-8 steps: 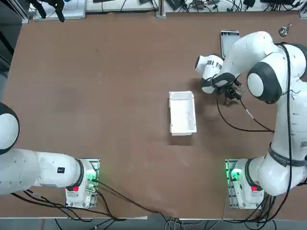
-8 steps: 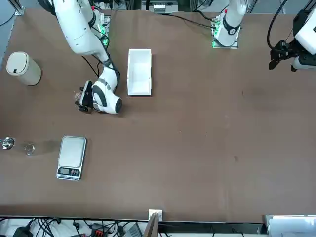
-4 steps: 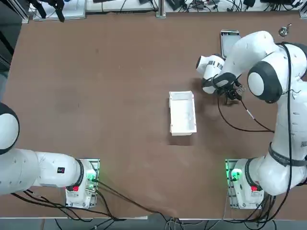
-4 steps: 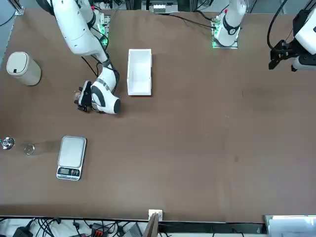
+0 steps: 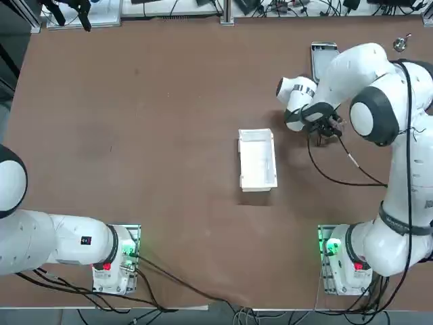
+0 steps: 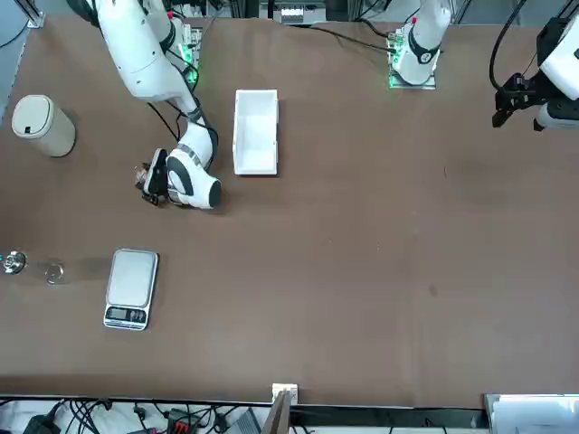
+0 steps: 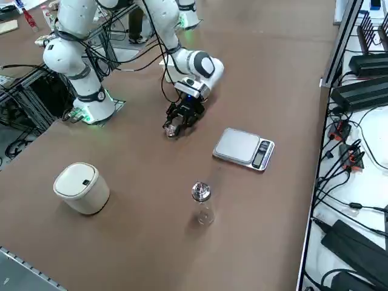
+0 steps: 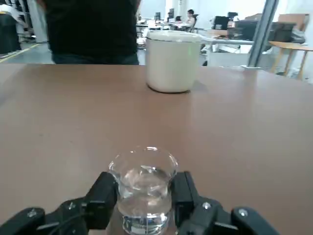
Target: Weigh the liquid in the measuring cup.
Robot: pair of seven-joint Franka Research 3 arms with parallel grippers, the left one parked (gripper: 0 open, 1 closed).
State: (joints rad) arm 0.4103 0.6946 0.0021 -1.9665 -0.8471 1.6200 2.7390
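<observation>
Between white box [image 5: 258, 160] and scale [image 7: 244, 148]: right gripper [image 8: 143, 197] jaws clamp measuring cup [image 8: 142, 188], clear, flared rim, part-filled.

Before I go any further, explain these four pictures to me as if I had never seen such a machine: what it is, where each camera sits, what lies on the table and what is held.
These show two white robot arms at a brown table; only the right arm works. One camera looks straight down, one faces the robot from across the table, one looks down from the robot's right, and one rides on the working arm's wrist.

On the table lie a white rectangular box, a flat silver digital scale, a cream round lidded canister and a clear glass shaker with a shiny metal top.

The right gripper, low over the table between the box and the scale, has its two black fingers on either side of a tiny transparent measuring cup with clear liquid in it. The cup is not on the scale yet.
</observation>
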